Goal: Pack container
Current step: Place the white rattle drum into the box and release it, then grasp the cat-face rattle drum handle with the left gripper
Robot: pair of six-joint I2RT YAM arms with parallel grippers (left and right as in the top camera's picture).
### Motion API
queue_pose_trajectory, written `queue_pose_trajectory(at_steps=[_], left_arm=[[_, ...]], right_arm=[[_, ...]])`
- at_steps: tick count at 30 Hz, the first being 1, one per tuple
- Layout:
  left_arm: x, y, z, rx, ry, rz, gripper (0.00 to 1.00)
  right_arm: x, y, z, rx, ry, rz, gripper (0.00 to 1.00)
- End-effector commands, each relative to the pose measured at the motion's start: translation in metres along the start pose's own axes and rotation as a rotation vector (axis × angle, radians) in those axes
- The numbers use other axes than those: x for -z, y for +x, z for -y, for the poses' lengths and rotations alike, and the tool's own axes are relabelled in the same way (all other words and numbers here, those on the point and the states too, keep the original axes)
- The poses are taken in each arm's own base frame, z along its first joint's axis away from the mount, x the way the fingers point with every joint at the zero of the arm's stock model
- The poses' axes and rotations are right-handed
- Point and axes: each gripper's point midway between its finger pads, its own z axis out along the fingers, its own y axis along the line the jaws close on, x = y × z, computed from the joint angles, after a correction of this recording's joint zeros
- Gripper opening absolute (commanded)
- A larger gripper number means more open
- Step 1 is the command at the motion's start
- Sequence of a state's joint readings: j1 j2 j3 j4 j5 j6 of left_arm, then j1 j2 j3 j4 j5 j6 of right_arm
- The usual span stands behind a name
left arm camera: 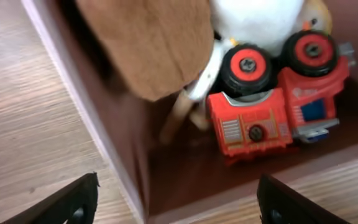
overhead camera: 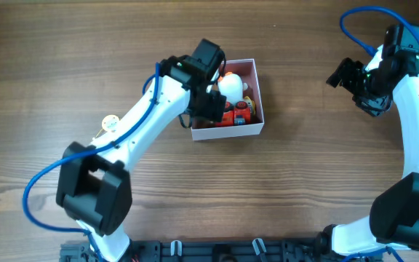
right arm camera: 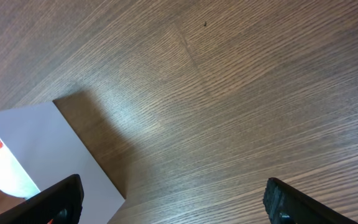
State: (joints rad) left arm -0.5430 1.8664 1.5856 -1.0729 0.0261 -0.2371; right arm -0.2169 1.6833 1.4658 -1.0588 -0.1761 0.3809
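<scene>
The container [overhead camera: 259,94], a square white box with a dull pink inside, stands at the table's middle. It holds a red toy truck with black wheels [left arm camera: 272,106], a white round toy [overhead camera: 230,85] and a brown plush [left arm camera: 148,43]. My left gripper [overhead camera: 211,102] hovers over the box's left part, open and empty, its fingertips [left arm camera: 176,202] spanning the box's near corner. My right gripper [overhead camera: 348,76] is open and empty above bare wood at the far right; its wrist view shows the box's white outer wall [right arm camera: 55,149].
A small white and yellow round object [overhead camera: 109,123] lies on the wood left of the left arm. The wooden table spreads all around the box.
</scene>
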Motion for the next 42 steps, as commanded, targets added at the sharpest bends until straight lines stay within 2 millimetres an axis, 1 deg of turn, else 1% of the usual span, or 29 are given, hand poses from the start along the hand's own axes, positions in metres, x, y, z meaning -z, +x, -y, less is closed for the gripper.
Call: queue_pose_trajectory(at_steps=[1,2,3,6,8,10,12,14,15,17,18,19,21,23,27,30,34,37,42], left_arm=[[0.065,-0.019,-0.019,0.02,-0.019,0.157,0.8],[0.069,-0.016,-0.025,0.031,-0.031,0.152,0.8],[0.073,-0.01,-0.038,0.072,-0.059,0.137,0.81],[0.075,0.008,-0.074,0.2,-0.126,0.061,0.86],[0.068,0.02,-0.1,0.319,-0.156,0.003,0.88],[0.058,0.03,-0.117,0.388,-0.172,-0.037,0.88],[0.04,0.047,-0.138,0.488,-0.196,-0.088,0.88],[0.024,0.064,-0.153,0.569,-0.215,-0.129,0.88],[0.016,0.074,-0.16,0.616,-0.222,-0.153,0.85],[0.0,0.092,-0.172,0.706,-0.222,-0.189,0.76],[-0.008,0.099,-0.177,0.751,-0.219,-0.201,0.65],[-0.014,0.106,-0.182,0.797,-0.217,-0.209,0.62],[-0.027,0.116,-0.19,0.878,-0.207,-0.214,0.57],[-0.036,0.121,-0.197,0.94,-0.195,-0.203,0.54],[-0.048,0.118,-0.205,0.984,-0.158,-0.16,0.48],[-0.057,0.115,-0.207,0.981,-0.151,-0.124,0.51],[-0.069,0.113,-0.209,0.985,-0.146,-0.107,0.51],[-0.074,0.114,-0.21,0.986,-0.147,-0.108,0.47],[-0.08,0.119,-0.212,1.005,-0.163,-0.109,0.44]], right_arm=[[-0.003,0.001,0.0,0.016,0.004,-0.007,0.92],[-0.003,0.001,0.0,0.016,0.004,-0.007,0.93],[-0.002,0.001,0.0,0.016,0.004,-0.007,0.93],[-0.002,0.001,0.0,0.016,0.004,-0.007,0.92],[-0.002,0.001,0.0,0.016,0.004,-0.007,0.93],[-0.002,0.001,0.0,0.016,0.004,-0.007,0.92],[-0.002,0.001,0.0,0.016,0.004,-0.007,0.92],[-0.003,0.001,0.0,0.015,0.004,-0.008,0.92],[-0.002,0.001,0.0,0.015,0.004,-0.007,0.92],[-0.002,0.001,0.0,0.016,0.004,-0.008,0.92],[-0.002,0.001,0.0,0.016,0.004,-0.008,0.93],[-0.003,0.001,0.0,0.015,0.004,-0.008,0.93],[-0.003,0.001,0.0,0.015,0.004,-0.008,0.93],[-0.003,0.001,0.0,0.015,0.004,-0.008,0.92],[-0.003,0.001,0.0,0.016,0.004,-0.008,0.92],[-0.002,0.001,0.0,0.016,0.004,-0.008,0.92],[-0.003,0.001,0.0,0.016,0.004,-0.008,0.93],[-0.002,0.001,0.0,0.016,0.004,-0.008,0.92],[-0.002,0.001,0.0,0.016,0.004,-0.008,0.92]])
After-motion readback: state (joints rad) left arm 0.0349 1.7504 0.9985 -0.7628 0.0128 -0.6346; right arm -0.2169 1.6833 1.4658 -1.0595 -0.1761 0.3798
